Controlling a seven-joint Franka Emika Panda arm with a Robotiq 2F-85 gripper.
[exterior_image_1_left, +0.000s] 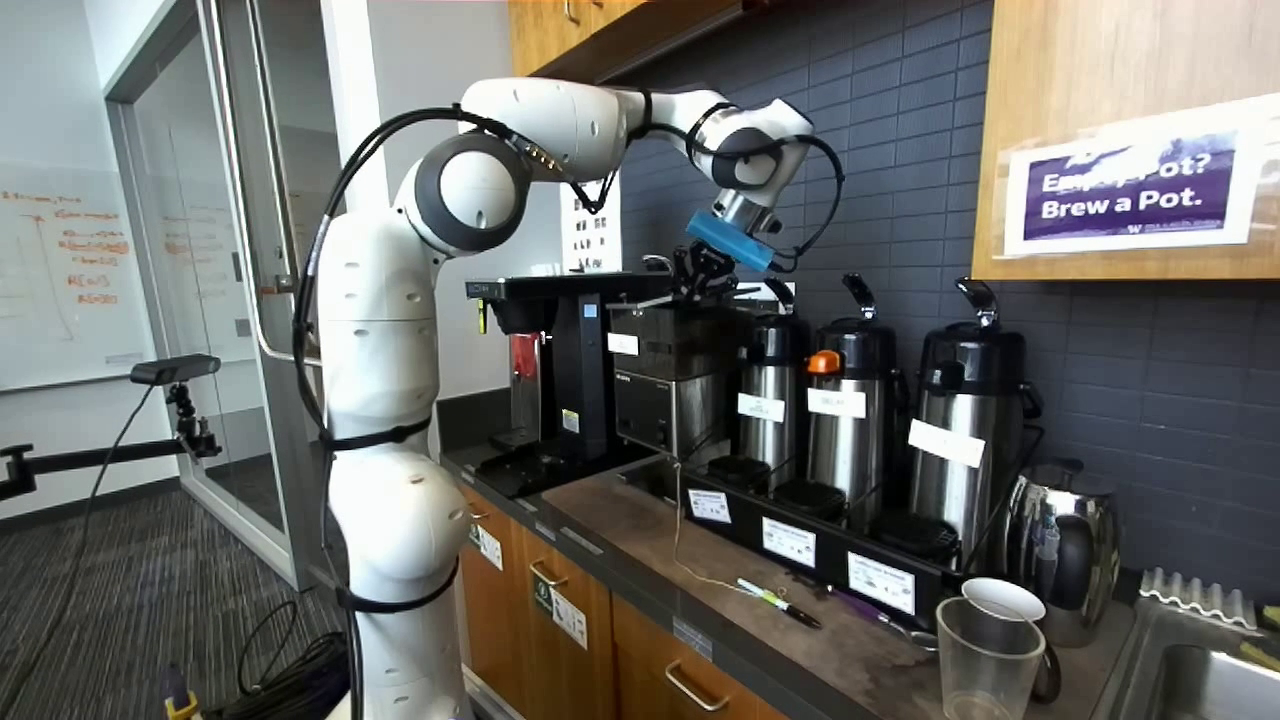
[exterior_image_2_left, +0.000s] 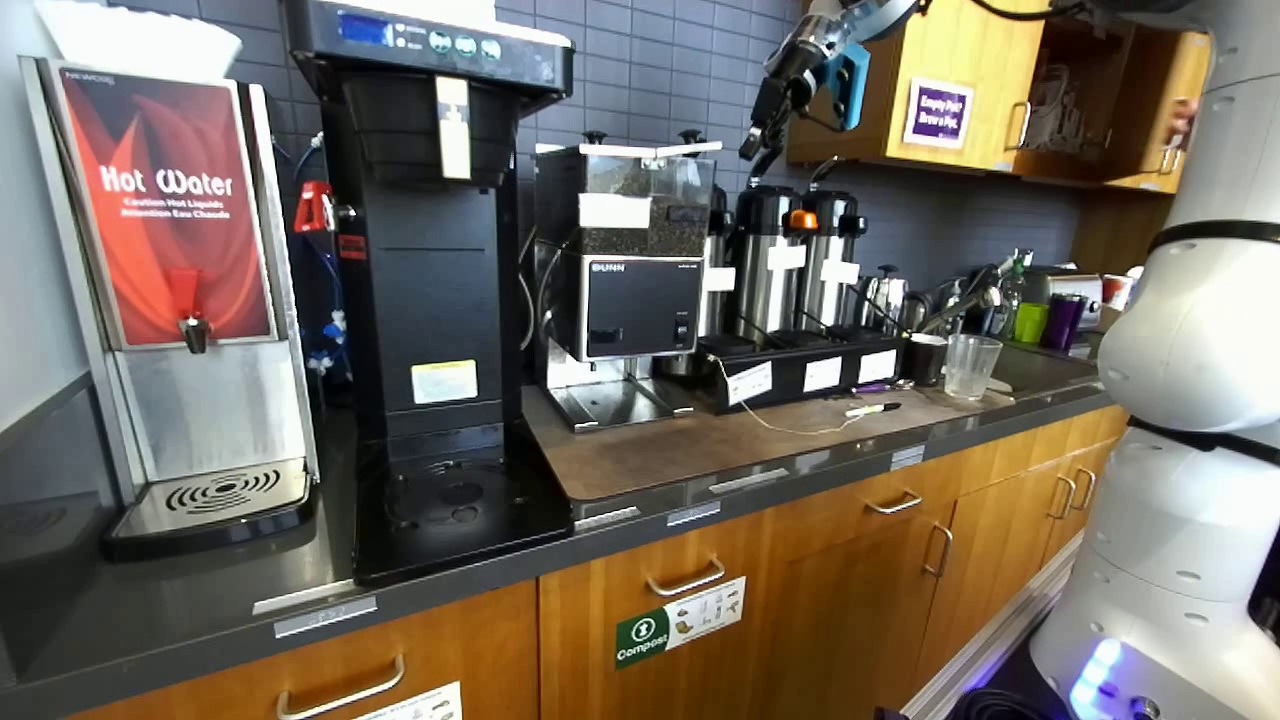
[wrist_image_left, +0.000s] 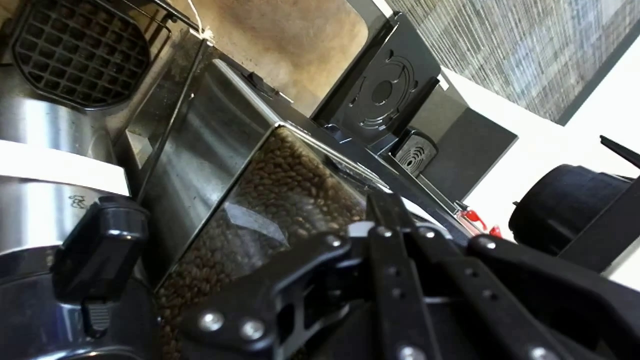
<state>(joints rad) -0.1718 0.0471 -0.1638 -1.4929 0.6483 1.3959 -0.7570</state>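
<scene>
My gripper (exterior_image_1_left: 697, 285) is shut, with its black fingertips together and nothing visible between them. In an exterior view it hangs just over the top of the coffee grinder (exterior_image_1_left: 665, 400), overlapping it. In an exterior view the gripper (exterior_image_2_left: 758, 155) appears above the airpots and to the right of the grinder (exterior_image_2_left: 640, 305). In the wrist view the fingertips (wrist_image_left: 387, 200) lie in front of the grinder's clear hopper of coffee beans (wrist_image_left: 295, 185). Whether they touch it cannot be told. A steel airpot (wrist_image_left: 55, 215) with a black spout stands beside the grinder.
Several airpots (exterior_image_1_left: 850, 440) stand in a black rack on the counter (exterior_image_1_left: 620, 520). A coffee brewer (exterior_image_2_left: 430, 300) and hot water dispenser (exterior_image_2_left: 170, 220) are beyond the grinder. Markers (exterior_image_1_left: 775, 600), a clear cup (exterior_image_1_left: 985, 650) and a steel pitcher (exterior_image_1_left: 1070, 550) are on the counter. Cabinets hang overhead (exterior_image_2_left: 880, 110).
</scene>
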